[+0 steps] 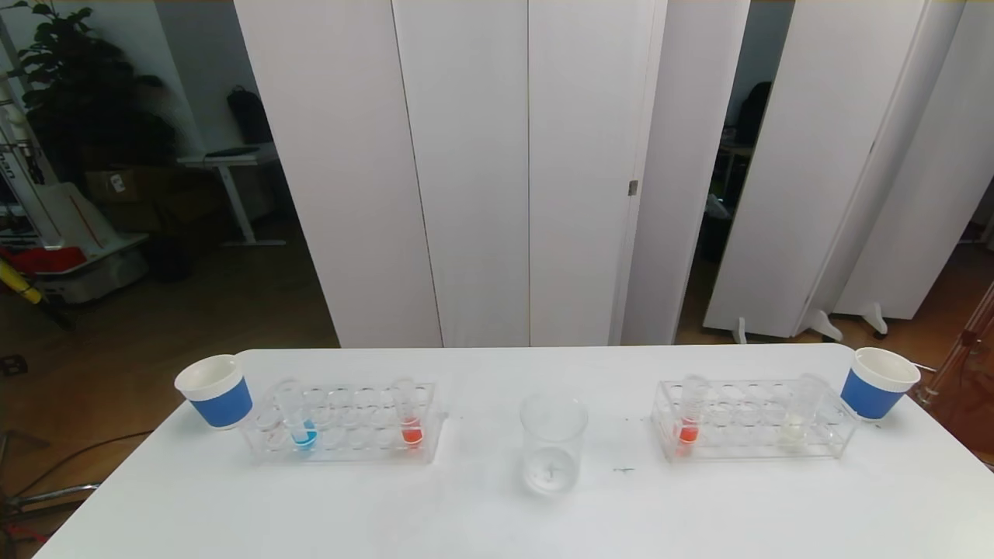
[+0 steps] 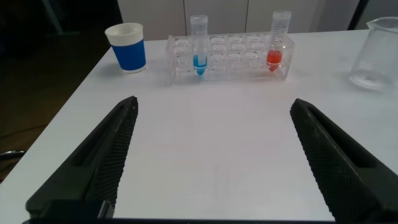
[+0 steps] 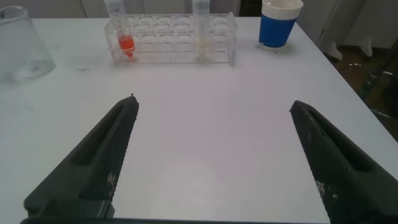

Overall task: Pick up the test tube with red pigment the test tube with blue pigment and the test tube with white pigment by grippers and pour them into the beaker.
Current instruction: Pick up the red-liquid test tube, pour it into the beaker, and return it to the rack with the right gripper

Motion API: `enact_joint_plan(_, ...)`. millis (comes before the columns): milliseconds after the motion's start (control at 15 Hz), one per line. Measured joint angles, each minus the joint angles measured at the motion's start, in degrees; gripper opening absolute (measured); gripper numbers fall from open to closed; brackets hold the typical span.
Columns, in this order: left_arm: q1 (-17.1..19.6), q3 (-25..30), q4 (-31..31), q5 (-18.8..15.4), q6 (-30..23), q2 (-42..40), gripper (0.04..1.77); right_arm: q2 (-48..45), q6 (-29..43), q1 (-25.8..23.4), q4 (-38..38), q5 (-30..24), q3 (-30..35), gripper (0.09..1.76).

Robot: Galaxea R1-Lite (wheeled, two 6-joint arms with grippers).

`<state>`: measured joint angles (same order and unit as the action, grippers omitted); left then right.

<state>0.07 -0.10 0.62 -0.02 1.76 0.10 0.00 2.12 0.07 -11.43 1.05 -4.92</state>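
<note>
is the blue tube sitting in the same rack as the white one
No, the test tube with blue pigment stands in the left rack beside a red tube, while the test tube with white pigment is in the right rack.

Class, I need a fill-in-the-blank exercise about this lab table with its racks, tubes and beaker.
1. The beaker stands between two clear ____.
2. The blue tube shares the left rack with a tube of ____ liquid.
3. The white tube stands in the rack on the robot's ____.
4. Beside each rack's outer end stands a blue paper ____.

Answers: racks; red; right; cup
</note>
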Motion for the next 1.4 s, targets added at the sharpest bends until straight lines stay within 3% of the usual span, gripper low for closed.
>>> enact_joint_plan(1400,0.0,0.0,0.0,0.0,0.0,0.0,1.75,0.0,0.0,0.0,0.0,0.0,0.0,1.75)
